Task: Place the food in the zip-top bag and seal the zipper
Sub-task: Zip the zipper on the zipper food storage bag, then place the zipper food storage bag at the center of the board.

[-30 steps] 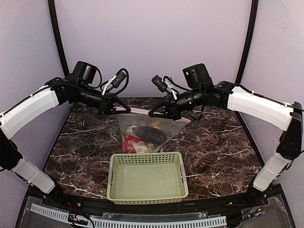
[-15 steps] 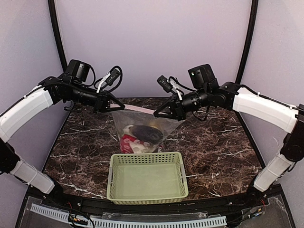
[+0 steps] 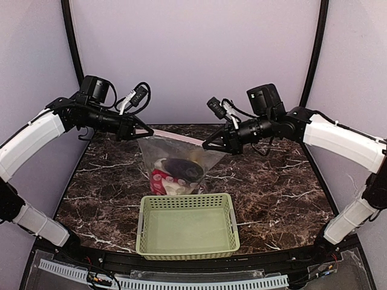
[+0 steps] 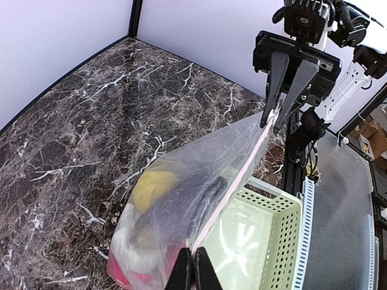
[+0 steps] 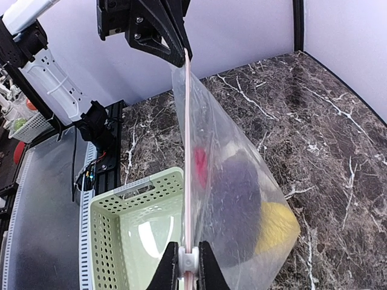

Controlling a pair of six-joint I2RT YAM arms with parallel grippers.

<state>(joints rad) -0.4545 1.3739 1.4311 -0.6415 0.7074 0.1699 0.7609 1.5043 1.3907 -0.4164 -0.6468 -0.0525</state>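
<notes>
The clear zip-top bag [image 3: 175,160] hangs stretched between my two grippers above the dark marble table. The food shows inside it: dark purple eggplant [image 3: 183,169], a red item with pale round spots, yellow pepper [image 4: 152,186] and white pieces [image 3: 176,186]. The pinkish zipper strip [image 3: 175,138] runs taut along the top edge. My left gripper [image 3: 145,132] is shut on the strip's left end [image 4: 191,252]. My right gripper [image 3: 207,145] is shut on the white slider [image 5: 188,260] at the strip's right end. The bag also shows in the right wrist view [image 5: 236,181].
The pale green perforated basket [image 3: 187,225] stands with nothing in it on the table just in front of the hanging bag. Dark marble tabletop [image 3: 284,181] lies on both sides. Purple walls and black corner posts bound the back and sides.
Both grippers have moved apart, left leftward and right rightward, and the zipper strip has grown longer and tauter between them. The bag hangs at about the same height.
</notes>
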